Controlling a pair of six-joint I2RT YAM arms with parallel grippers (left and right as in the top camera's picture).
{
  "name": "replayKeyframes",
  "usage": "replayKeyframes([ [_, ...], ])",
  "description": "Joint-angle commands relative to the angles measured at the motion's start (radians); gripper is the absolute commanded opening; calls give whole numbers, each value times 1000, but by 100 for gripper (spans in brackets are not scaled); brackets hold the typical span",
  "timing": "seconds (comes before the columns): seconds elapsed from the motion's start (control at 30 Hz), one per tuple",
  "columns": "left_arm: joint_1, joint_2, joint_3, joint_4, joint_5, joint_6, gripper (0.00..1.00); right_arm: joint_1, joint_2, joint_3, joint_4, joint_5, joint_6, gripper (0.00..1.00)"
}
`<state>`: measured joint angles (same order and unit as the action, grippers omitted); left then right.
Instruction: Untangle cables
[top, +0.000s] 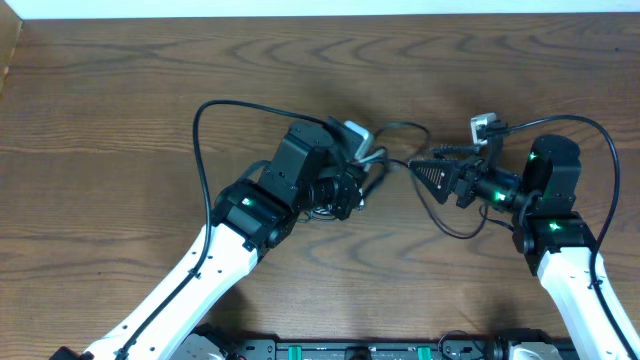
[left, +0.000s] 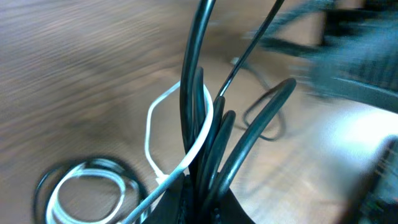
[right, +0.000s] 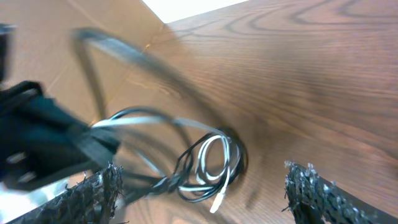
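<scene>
The cables (black strands and one white) are pinched in the pressed-together left gripper. They run lengthwise straight out past its fingertips, over the wooden table toward the right arm. The right gripper stands spread, pointing at the tangle, whose coiled end hangs in the air below the left gripper.
</scene>
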<state>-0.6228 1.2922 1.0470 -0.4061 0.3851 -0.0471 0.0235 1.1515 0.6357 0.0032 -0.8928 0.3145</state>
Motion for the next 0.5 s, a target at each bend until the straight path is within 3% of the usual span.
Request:
replayKeyframes([
  [0.0,2,-24,15,15,219,110,8,-3,-2,10,-19,72,22,84],
  [0.17,2,-24,15,16,285,145,8,-3,-1,10,-98,209,22,85],
  [0.47,3,-25,15,15,256,156,7,-5,-1,10,-349,679,68,85],
])
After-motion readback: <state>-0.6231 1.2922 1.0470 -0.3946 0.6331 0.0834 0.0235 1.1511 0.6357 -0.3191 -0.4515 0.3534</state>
